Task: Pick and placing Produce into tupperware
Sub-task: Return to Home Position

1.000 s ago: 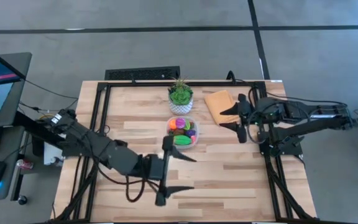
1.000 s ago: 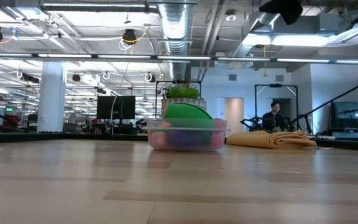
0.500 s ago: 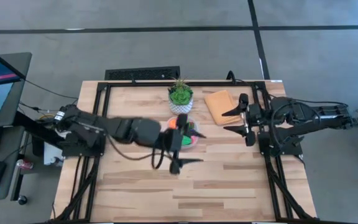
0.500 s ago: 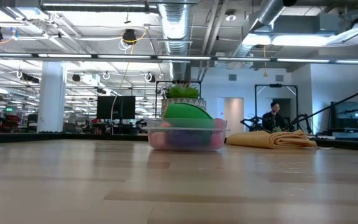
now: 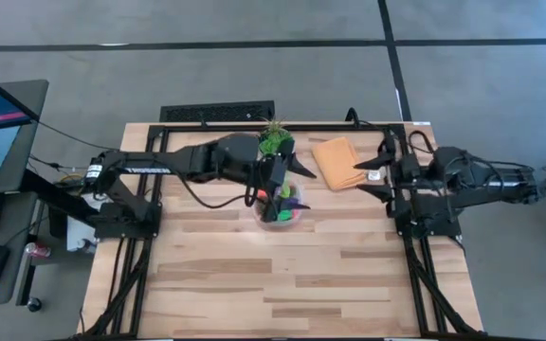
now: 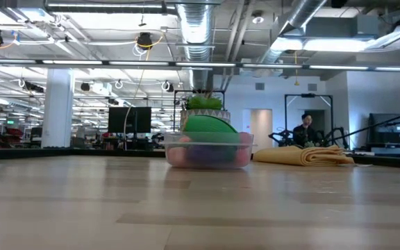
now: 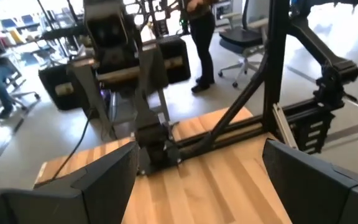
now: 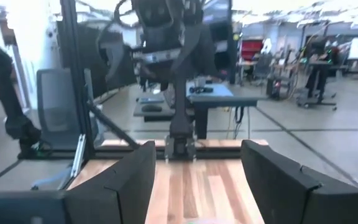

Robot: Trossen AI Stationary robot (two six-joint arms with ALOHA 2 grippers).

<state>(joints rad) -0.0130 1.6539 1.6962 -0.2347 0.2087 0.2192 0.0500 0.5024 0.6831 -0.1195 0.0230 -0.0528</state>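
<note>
Tupperware (image 6: pixel 208 151): likely light, stiff, slick-walled; take by rim. Produce (image 6: pixel 208 130) inside (small toys). Left gripper (image 7: pixel 197 186) overhead, right gripper (image 8: pixel 194 186) by orange cloth (image 5: pixel 337 161): both wide, empty.

On my screens the table (image 5: pixel 216 275) is pale wood planks, smooth with a soft sheen, framed by black metal rails (image 5: pixel 425 275) with a matt coat. The tupperware (image 6: pixel 208 157) is clear, glossy plastic. The produce (image 6: pixel 207 129) in it looks like smooth bright plastic. The folded cloth (image 5: pixel 335 161) is matt orange fabric. The fingers (image 7: pixel 309 177) of my left gripper (image 7: pixel 197 149) look like dark matt plastic.
</note>
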